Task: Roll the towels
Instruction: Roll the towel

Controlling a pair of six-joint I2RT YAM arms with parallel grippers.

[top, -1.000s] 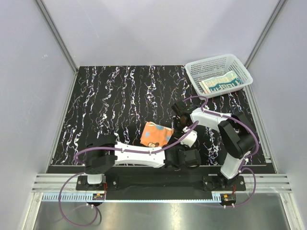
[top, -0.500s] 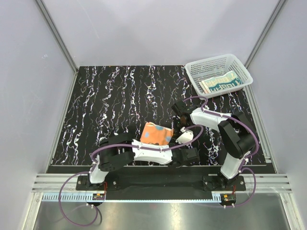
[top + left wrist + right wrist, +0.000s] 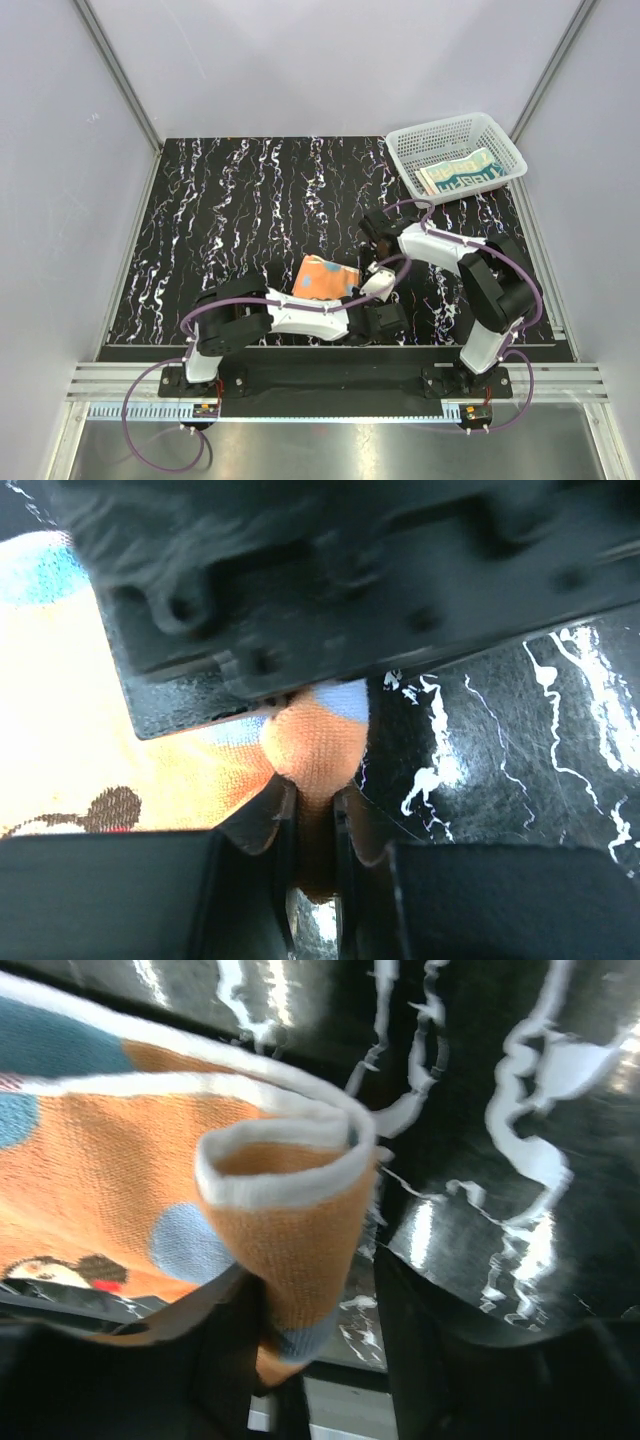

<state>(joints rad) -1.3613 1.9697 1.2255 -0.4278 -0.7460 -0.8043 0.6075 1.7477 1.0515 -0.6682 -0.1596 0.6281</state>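
The orange printed towel with blue dots (image 3: 322,277) lay on the black marbled tabletop (image 3: 220,220) near the arms, its right edge curled into a loose roll. The left gripper (image 3: 312,815) was clamped on that rolled corner. The right gripper (image 3: 320,1290) had its jaws apart, the fold hanging between them. The cream lettered towel (image 3: 460,172) lay in the white plastic mesh basket (image 3: 450,125).

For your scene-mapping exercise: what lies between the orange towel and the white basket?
Top view: the right arm's wrist beside the orange towel, then a short stretch of table with the arm's purple cable over it, up to the basket.
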